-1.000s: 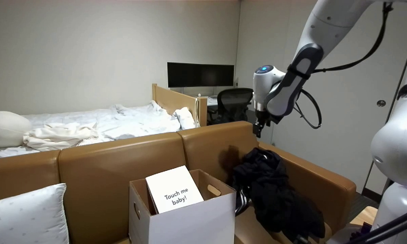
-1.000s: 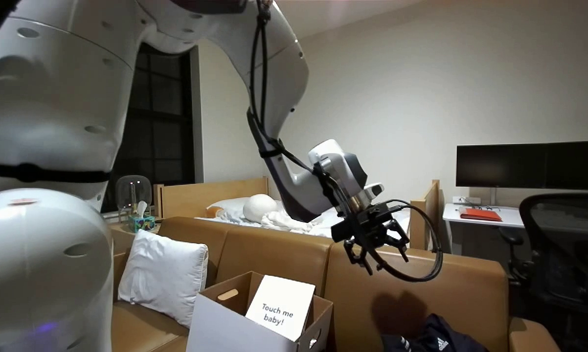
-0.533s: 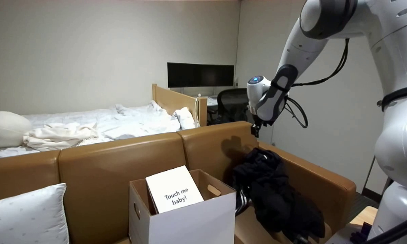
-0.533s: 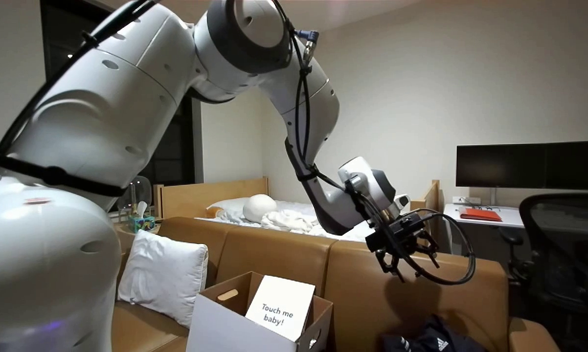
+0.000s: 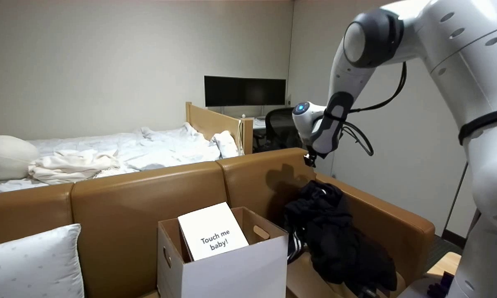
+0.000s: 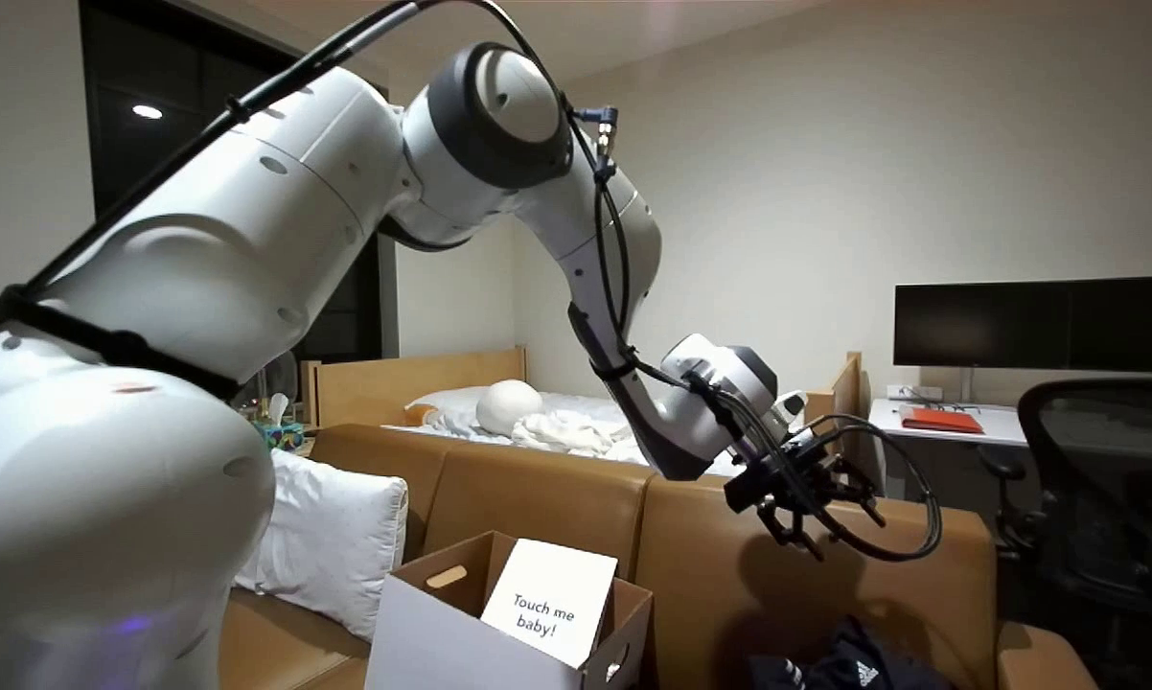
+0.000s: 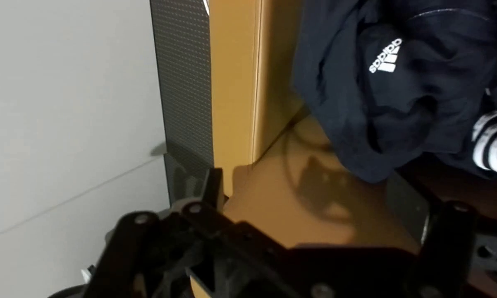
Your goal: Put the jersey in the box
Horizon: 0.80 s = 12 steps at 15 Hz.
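Jersey [image 5: 321, 207]: dark, crumpled, heaped in the corner of the sofa [image 5: 149, 198] where backrest [image 5: 261, 178] and armrest [image 5: 381, 215] meet, outside the box [image 5: 236, 273].

Long axis, as you see it in an exterior view: from the upper end, propped against the backrest, down and forward alongside the armrest. The dark heap runs on toward the front of the seat; you cannot tell whether that lower part is the same garment. White stripes [image 5: 297, 244] lie on the side facing the box; you cannot tell whether cloth and box touch.

Wrist view: a rounded corner of the jersey overlaps the backrest and points toward your gripper [image 6: 849, 539]. The adidas logo [image 7: 385, 57] sits slantwise and inverted there, its top toward the lower right.

Your fingers [image 7: 407, 207] are released, spread wide, with brown upholstery showing between them. In an exterior view you have the gripper tilted, above the jersey and apart from it; the arm's shadow [image 5: 285, 182] falls on the backrest.

Box: upright, just beside the jersey, top uncovered. A white card [image 5: 213, 231] leans in it, reading "Touch me baby!"
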Motion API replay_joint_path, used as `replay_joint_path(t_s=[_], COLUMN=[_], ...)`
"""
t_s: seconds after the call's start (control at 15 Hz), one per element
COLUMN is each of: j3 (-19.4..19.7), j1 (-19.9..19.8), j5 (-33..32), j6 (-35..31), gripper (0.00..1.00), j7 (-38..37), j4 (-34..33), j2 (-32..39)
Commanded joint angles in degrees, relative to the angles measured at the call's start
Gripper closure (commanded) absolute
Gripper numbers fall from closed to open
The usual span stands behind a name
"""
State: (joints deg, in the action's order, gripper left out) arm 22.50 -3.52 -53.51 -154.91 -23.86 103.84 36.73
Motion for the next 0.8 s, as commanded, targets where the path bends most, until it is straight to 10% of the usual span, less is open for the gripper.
replay_joint_path(t_s=[0.0,0.73], j3=[3.21,-3.03], j1=[1.24,-7.75], j5=[-0.14,24.37], j6=[5.34,37.97], gripper=[0.0,0.0], j7=[-10.58,-4.68], j4=[-9.89,-30.91], j2=[12.35,33.52])
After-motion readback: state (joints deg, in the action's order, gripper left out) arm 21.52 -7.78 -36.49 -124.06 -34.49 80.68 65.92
